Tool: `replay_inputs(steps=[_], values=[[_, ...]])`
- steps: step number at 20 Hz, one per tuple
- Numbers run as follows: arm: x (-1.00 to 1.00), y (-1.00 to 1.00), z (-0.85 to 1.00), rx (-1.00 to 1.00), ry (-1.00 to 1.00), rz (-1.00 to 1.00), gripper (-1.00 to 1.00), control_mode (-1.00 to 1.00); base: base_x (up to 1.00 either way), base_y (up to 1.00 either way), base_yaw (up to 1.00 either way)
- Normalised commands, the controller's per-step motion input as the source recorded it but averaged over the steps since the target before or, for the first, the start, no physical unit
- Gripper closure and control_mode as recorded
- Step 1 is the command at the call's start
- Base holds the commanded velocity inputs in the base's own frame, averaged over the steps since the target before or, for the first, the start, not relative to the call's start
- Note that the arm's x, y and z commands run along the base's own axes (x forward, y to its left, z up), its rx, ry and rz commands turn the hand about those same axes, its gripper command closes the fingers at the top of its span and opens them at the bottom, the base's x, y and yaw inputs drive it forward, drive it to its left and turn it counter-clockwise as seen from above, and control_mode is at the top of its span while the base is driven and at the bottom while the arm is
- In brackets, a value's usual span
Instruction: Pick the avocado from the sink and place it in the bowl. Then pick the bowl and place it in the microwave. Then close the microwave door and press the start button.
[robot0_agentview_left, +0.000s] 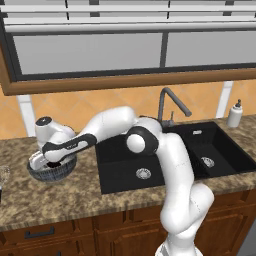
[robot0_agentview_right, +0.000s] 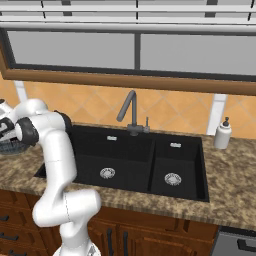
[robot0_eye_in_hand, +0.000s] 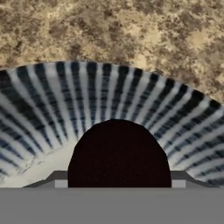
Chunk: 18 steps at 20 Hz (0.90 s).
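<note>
Gripper (robot0_agentview_left: 54, 161), frame left: jaws apart around avocado (robot0_eye_in_hand: 119, 153) inside bowl (robot0_agentview_left: 50, 172); lifting carelessly risks dragging fruit out.

Light is even and flat, with no clear source and no glare. The granite counter (robot0_agentview_left: 60, 200) reads bright and mottled, while the sink (robot0_agentview_left: 170, 155) is a near-uniform black with little detail inside. Shadows are faint (a soft dark patch under the bowl (robot0_agentview_left: 50, 172)). In the hand view the avocado (robot0_eye_in_hand: 118, 153) is a featureless black mass, edges slightly soft.
</note>
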Motion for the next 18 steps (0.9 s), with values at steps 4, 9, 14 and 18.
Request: replay_inputs(steps=[4,9,14,18], values=[[0.00,0.00,-0.02,0.00,0.01,0.00,-1.00,-1.00,0.00,0.00,0.00],[0.00,0.00,0.00,0.00,0.00,0.00,-1.00,-1.00,0.00,0.00,0.00],[-0.01,0.00,0.03,0.00,-0.03,0.00,-1.00,-1.00,0.00,0.00,0.00],[-0.19,-0.09,0.19,0.00,-0.05,0.00,-1.00,-1.00,0.00,0.00,0.00]])
